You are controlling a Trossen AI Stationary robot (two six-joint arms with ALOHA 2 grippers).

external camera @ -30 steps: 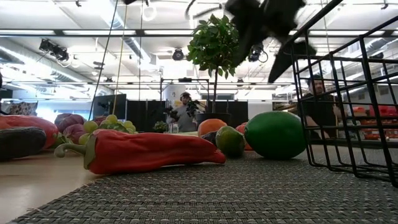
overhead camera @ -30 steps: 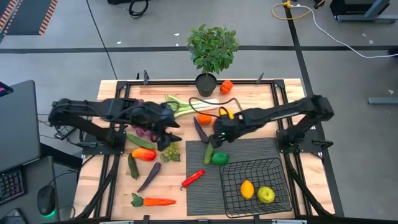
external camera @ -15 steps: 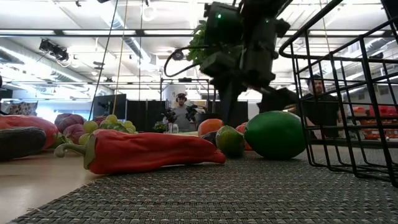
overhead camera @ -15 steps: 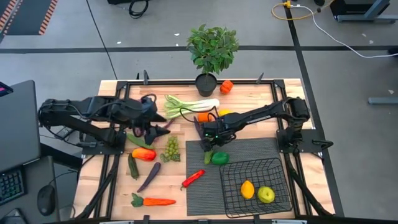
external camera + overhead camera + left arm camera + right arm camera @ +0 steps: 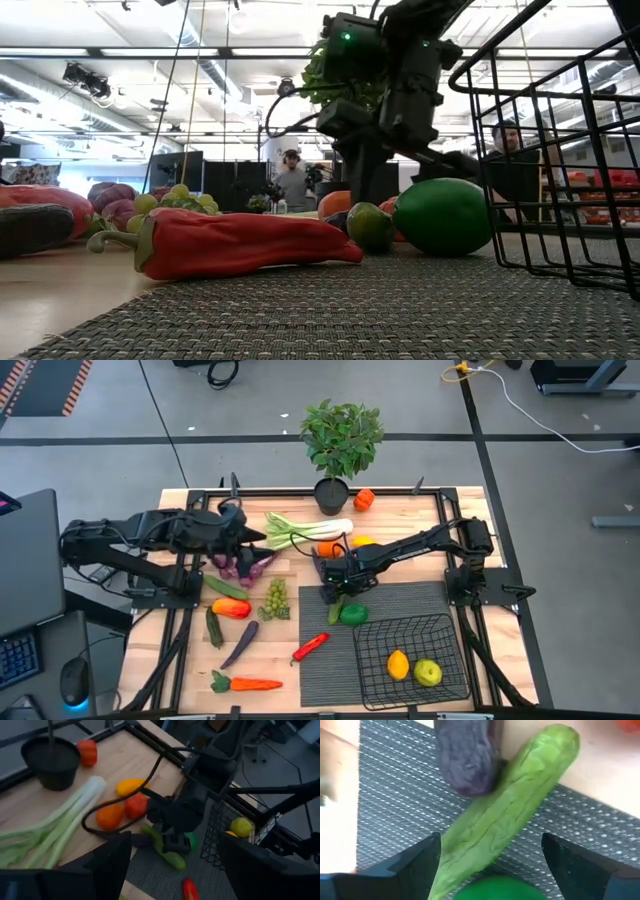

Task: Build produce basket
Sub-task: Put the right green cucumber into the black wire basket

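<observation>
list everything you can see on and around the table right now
basket: 1, black wire, on the mat's near right corner
lemon: 1, yellow, in the basket
apple: 1, yellow-green, in the basket beside the lemon
mat: 1, dark ribbed, under the basket
cucumber: 1, green, on the mat below the right hand
eggplant: 2, purple, one touching the cucumber
chili: 1, red, on the mat's left edge
carrot: 1, orange, table's near left
leek: 1, white-green, near the plant
potted plant: 1, green, far edge
grapes: 1 bunch, green, left of the mat
left hand: open, above the table's left half
right hand: open, low over the cucumber
</observation>
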